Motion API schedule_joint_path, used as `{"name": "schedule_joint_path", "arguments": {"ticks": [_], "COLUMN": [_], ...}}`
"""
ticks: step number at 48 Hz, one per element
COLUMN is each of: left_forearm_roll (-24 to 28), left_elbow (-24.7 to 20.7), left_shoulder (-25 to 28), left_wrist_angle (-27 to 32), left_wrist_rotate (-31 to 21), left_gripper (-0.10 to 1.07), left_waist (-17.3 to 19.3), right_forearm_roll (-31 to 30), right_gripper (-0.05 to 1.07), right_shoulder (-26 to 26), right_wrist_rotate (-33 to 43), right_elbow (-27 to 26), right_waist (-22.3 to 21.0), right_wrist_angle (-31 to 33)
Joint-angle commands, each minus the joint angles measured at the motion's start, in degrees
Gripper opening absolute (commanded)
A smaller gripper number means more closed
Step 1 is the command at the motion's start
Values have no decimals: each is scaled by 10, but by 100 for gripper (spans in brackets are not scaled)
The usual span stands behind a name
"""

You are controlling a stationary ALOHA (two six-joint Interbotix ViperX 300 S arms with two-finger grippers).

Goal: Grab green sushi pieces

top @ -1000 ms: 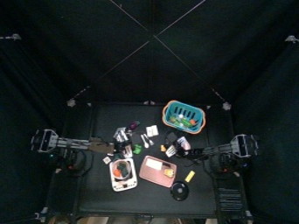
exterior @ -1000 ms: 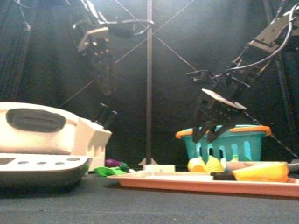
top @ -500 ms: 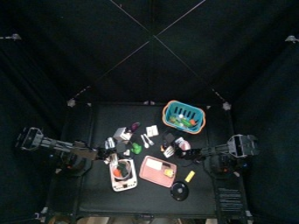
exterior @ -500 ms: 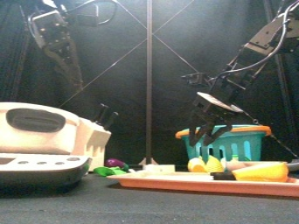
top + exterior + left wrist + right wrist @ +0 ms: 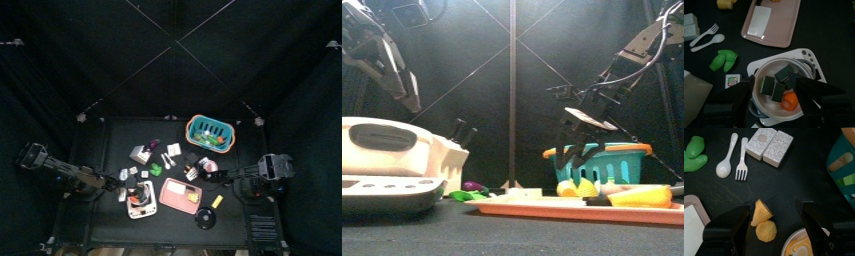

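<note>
Green sushi pieces: four dark green blocks (image 5: 776, 82) lie in a white bowl (image 5: 765, 102), beside an orange piece (image 5: 789, 100), in the left wrist view.
Bowl's seat: the bowl rests on a white scale-like appliance (image 5: 389, 160) at the table's front left.
Left gripper (image 5: 774, 90): jaws spread wide, holding nothing, poised over the bowl with the sushi between them.
Right gripper (image 5: 781, 225): jaws open and empty, hovering above two yellow food pieces (image 5: 762, 218).
Pink tray (image 5: 773, 22): lies near the bowl and carries a pale cleaver (image 5: 761, 20).
Green vegetable (image 5: 723, 60): lies on the black table just beside the appliance.
Cutlery: a white fork (image 5: 741, 159) and spoon (image 5: 726, 157) lie side by side.
Basket: a teal basket (image 5: 209, 129) stands at the table's right rear.
</note>
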Motion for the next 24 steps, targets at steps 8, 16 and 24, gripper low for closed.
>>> {"name": "schedule_joint_path", "arguments": {"ticks": [8, 16, 24], "left_forearm_roll": [22, 20, 20], "left_elbow": [-6, -16, -15], "left_shoulder": [22, 24, 24], "left_wrist_angle": [-5, 11, 41], "left_wrist_rotate": [44, 92, 108], "left_gripper": [91, 91, 91], "left_waist": [-32, -33, -33], "right_forearm_roll": [-1, -1, -4], "right_gripper": [95, 95, 95], "right_shoulder": [-2, 7, 14], "right_wrist_rotate": [2, 0, 0], "right_elbow": [-13, -20, -28], "right_waist": [-2, -2, -3], "right_wrist_angle": [-2, -7, -14]}}
